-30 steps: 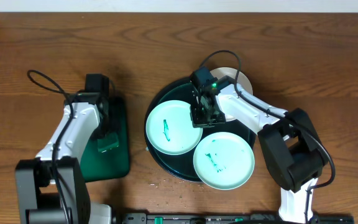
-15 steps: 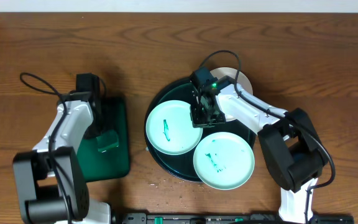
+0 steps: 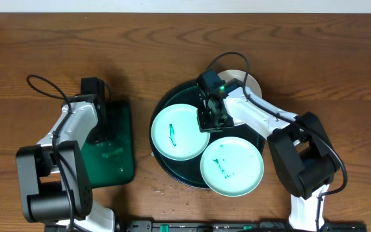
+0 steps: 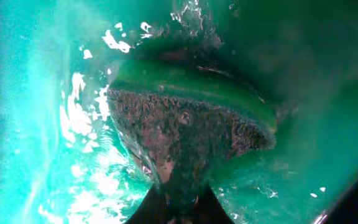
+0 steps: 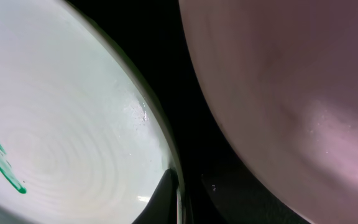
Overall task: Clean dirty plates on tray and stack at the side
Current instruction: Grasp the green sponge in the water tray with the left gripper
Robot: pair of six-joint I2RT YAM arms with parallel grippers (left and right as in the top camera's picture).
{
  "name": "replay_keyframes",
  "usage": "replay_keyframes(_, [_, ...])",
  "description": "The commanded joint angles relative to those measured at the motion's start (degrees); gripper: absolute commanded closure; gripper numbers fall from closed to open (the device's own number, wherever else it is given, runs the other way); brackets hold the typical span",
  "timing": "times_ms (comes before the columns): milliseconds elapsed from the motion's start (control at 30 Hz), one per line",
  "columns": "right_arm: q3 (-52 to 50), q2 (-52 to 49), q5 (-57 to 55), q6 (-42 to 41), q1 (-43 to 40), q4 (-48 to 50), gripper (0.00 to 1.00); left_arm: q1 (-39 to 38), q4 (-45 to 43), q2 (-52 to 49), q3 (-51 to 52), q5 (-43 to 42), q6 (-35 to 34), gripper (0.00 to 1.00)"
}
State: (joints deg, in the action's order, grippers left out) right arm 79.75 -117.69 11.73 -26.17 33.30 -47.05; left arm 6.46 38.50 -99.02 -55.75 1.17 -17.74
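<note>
The round dark tray (image 3: pixel 161 109) holds a pale mint plate (image 3: pixel 179 132) with a green smear. A second smeared mint plate (image 3: pixel 232 165) overlaps the tray's front right rim. The white plate (image 3: pixel 252 84) lies behind the right arm, mostly hidden. My right gripper (image 3: pixel 210 117) is shut on the first mint plate's right rim; the right wrist view shows a finger (image 5: pixel 178 194) on that plate's (image 5: pixel 61 124) edge. My left gripper (image 3: pixel 106 138) is down in the rectangular tray, shut on a sponge (image 4: pixel 185 124) with a dark scouring face.
The small rectangular dark green tray (image 3: pixel 122 164) at the left is wet, with water glinting on it (image 4: pixel 48 155). Another plate surface (image 5: pixel 291 93) fills the right of the right wrist view. Bare wooden table (image 3: pixel 57 38) lies all around.
My left arm has shifted over the rectangular tray, closing the gripper on the sponge about where it lay. The right arm and the plates have not moved.
</note>
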Motion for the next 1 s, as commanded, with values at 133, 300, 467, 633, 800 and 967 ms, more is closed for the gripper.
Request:
replay_keyframes(133, [-1.6,-1.5,-0.9,-0.6,0.9,0.6,0.99,-0.1,0.2,-1.2,0.7,-4.2,0.3,0.93])
replay_keyframes(300, [-1.6,-1.5,-0.9,-0.6,0.9,0.7,0.99,-0.2,1.4,3.3,0.1,-4.2,0.5,0.93])
replay_keyframes(467, [-1.6,-1.5,-0.9,-0.6,0.9,1.2,0.99,-0.8,3.2,13.7,0.1,-2.8,2.4,0.93])
replay_keyframes(633, [-1.6,-1.5,-1.0,-0.3,0.9,1.5,0.99,-5.4,2.9,23.3,0.1,7.9,2.3,0.93])
replay_keyframes(800, [-1.6,-1.5,-1.0,-0.3,0.9,1.5,0.99,-12.4,1.3,25.2,0.1,25.6,-1.1,0.93])
replay_keyframes(967, [-1.6,-1.5,-0.9,0.1,0.9,1.4,0.99,-17.7,1.4,22.8,0.1,41.5,-6.3,0.93])
